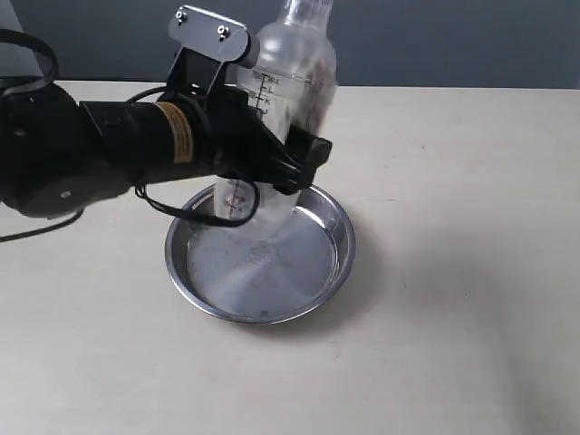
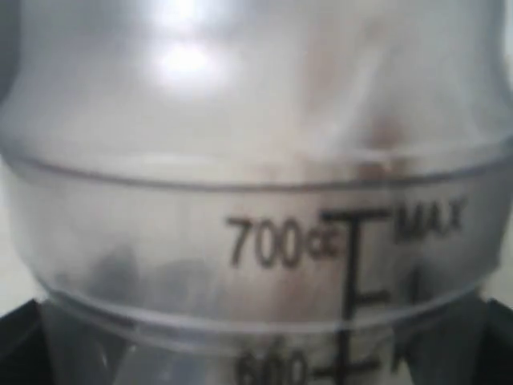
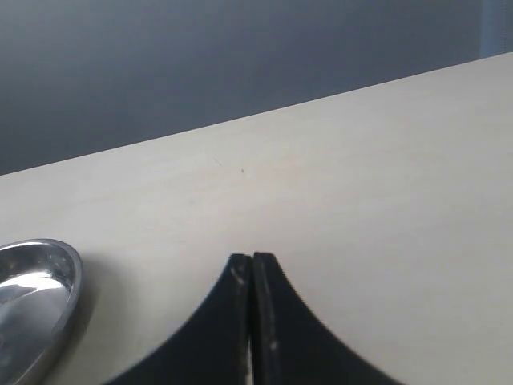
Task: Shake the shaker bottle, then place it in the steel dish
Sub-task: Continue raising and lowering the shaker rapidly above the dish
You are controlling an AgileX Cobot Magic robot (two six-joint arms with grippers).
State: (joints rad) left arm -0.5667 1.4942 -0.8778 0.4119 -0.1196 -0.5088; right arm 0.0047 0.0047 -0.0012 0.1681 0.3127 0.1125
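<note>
Measure marks (image 2: 353, 265) are legible in the left wrist view only; the shaker bottle (image 1: 294, 68) is clamped within the left gripper (image 1: 279, 152).

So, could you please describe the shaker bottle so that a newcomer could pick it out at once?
On the pale table lies a round shiny steel dish. Rising over its far side, held by the black left gripper, is the clear plastic shaker bottle: the only see-through thing there, with a domed shoulder and black printed measure marks.

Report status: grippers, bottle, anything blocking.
Left gripper clamped on clear plastic shaker bottle, over round shiny steel dish; contact unclear. Right gripper shut, empty. Nothing blocking.
</note>
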